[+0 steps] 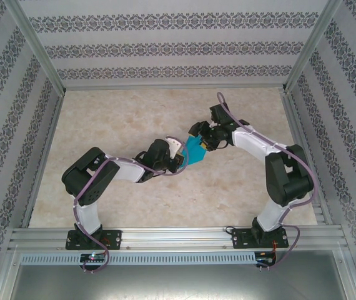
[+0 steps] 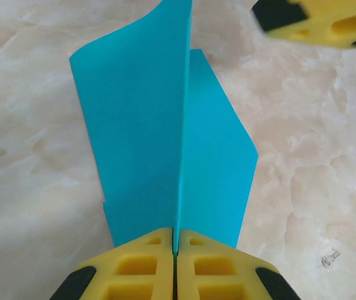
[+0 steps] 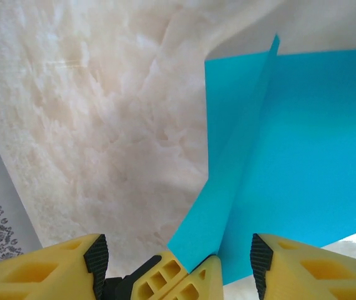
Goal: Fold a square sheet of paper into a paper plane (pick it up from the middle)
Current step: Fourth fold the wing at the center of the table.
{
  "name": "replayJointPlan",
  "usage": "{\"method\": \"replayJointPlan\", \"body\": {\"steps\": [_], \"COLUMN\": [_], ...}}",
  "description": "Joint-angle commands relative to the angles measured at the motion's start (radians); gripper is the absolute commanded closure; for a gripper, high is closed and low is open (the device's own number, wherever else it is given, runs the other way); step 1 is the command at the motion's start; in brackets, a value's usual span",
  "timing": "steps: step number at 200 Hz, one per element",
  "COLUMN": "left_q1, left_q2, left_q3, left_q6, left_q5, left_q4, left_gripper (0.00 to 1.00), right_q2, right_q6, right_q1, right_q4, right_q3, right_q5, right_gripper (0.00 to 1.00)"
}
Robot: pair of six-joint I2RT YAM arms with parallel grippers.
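The left jaws are clenched on the sheet of paper [image 2: 159, 144], pinching it right at the near end of its centre fold. The right jaws stand wide apart and grasp nothing. In the right wrist view they straddle the left jaws and the corner of the paper held there.

The paper sits over the middle of the worktop [image 1: 115, 125], between the two arms. Whether its lower edge touches the worktop I cannot tell.

The step in hand looks like setting the middle crease. To do it well, the right jaws should close squarely across the fold line, just beside the left jaws, not out on a loose flap. The two flaps should first be brought edge to edge, so that the crease runs true. The left jaws need to hold firm while the right ones press, since thin paper like this will probably buckle or slip under a sideways pull.

The paper is plain teal-blue and matte, and it is bent into two flaps along one sharp line. The left flap rises higher and curls over at the top. The right flap is shorter and has a slanted edge, so the halves do not yet match.
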Motion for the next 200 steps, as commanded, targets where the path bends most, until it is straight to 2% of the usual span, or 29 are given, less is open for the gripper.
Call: {"method": "replayJointPlan", "body": {"steps": [1, 63, 92, 118, 166, 200], "left_q1": [-0.001, -0.001, -0.001, -0.001, 0.002, 0.007], "left_q2": [0.026, 0.043, 0.043, 0.051, 0.065, 0.082], "left_q3": [0.037, 0.076, 0.119, 0.123, 0.086, 0.063], "left_q6": [-0.088, -0.195, -0.315, -0.394, -0.509, -0.619], "left_q5": [0.045, 0.101, 0.163, 0.162, 0.157, 0.168], "left_q4": [-0.072, -0.139, -0.213, -0.223, -0.137, -0.044], "left_gripper": [0.92, 0.95, 0.95, 0.95, 0.95, 0.95], "right_q2": [-0.043, -0.067, -0.039, -0.022, 0.022, 0.039], "right_q6": [-0.097, -0.168, -0.174, -0.182, -0.212, -0.211], "right_q1": [-0.02, -0.054, -0.055, -0.054, -0.053, -0.056], "right_q4": [0.069, 0.271, 0.34, 0.378, 0.371, 0.382], "right_q3": [-0.064, -0.213, -0.257, -0.286, -0.278, -0.296], "right_q5": [-0.008, -0.139, -0.183, -0.184, -0.197, -0.196], "right_gripper": [0.36, 0.4, 0.44, 0.47, 0.55, 0.55]}}
